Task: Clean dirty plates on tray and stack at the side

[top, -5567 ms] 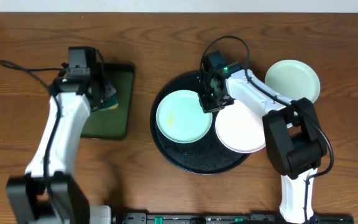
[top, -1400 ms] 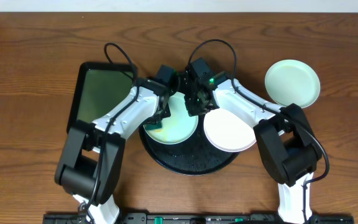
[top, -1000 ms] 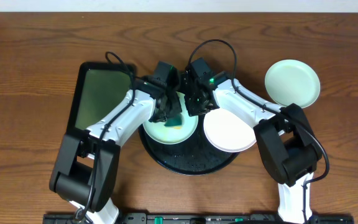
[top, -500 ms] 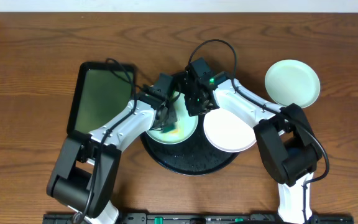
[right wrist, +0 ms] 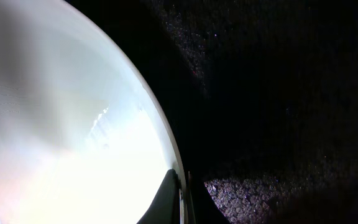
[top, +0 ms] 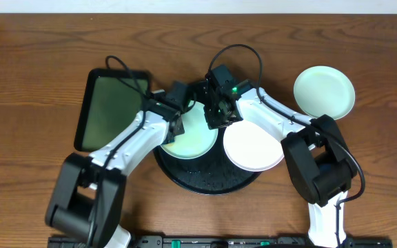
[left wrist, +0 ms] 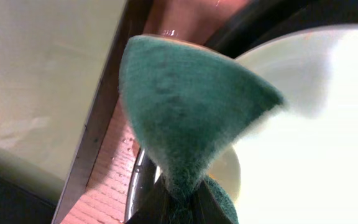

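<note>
Left pincer (left wrist: 179, 202): clamped narrow on a folded green sponge (left wrist: 185, 118), which bulges out ahead of the tips, its free end over the edge of the mint plate (top: 195, 141).
Right pincer (right wrist: 180, 196): nipped tight on the mint plate's rim, one finger above the lip and one below.
Mint plate: lies on the tray (top: 205, 182) between the two pincers, with the sponge at one edge and the grip at the far edge.
White plate (top: 253, 146): just beside the right pincer, on the tray but overhanging its rim. Whether it touches the mint plate I cannot tell.
Third plate (top: 324, 91): on the table, off the tray, well apart from both pincers.
Green tray (top: 107, 110): behind the left pincer, near it.
Step, as I judge: scrubbing the mint plate while the right pincer steadies it.
Risk, grip: the hold is only a thin bite on the rim, so a sideways push from the sponge could twist the plate free or pivot it about the tips.
Risk, neighbour: a shoved mint plate could knock the white plate, which already overhangs, off the tray.
Risk, sponge: it is pinched only at its fold, so a hard drag could pull it out.
Risk, arms: the wrists work close together and a wide stroke could make them collide.
Risk, dirt: the left arm hides part of the plate and I cannot tell whether any smear remains, so stacking too early may leave residue.
</note>
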`<move>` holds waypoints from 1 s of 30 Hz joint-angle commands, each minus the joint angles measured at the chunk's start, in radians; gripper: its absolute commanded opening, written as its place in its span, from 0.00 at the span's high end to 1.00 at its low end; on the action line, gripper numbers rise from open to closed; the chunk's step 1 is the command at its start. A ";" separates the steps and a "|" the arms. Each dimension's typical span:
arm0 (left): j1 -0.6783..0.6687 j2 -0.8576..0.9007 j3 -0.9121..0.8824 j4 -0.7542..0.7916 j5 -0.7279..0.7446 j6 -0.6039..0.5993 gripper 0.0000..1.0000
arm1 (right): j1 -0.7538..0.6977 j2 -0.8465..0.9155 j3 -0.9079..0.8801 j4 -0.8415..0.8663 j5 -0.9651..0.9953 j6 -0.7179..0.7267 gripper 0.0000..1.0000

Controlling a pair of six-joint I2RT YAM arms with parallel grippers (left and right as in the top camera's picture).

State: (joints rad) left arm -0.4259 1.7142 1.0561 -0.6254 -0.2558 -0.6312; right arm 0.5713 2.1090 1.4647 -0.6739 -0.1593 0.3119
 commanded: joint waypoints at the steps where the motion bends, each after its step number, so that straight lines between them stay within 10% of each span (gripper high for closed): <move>1: 0.014 -0.053 0.011 0.036 0.158 -0.002 0.93 | 0.001 0.037 -0.035 -0.014 0.069 0.010 0.99; 6: 0.014 -0.037 -0.003 0.139 0.455 -0.002 0.93 | 0.001 0.037 -0.035 -0.014 0.073 0.010 0.99; 13: 0.017 0.069 -0.012 0.168 0.468 -0.001 0.93 | 0.001 0.037 -0.035 -0.014 0.073 0.010 0.99; 30: 0.017 0.047 0.005 -0.068 -0.290 -0.002 0.93 | 0.001 0.037 -0.037 -0.014 0.078 0.010 0.99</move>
State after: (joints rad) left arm -0.4335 1.7920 1.0767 -0.6605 -0.2806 -0.6315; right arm 0.5713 2.1090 1.4639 -0.6731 -0.1593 0.3119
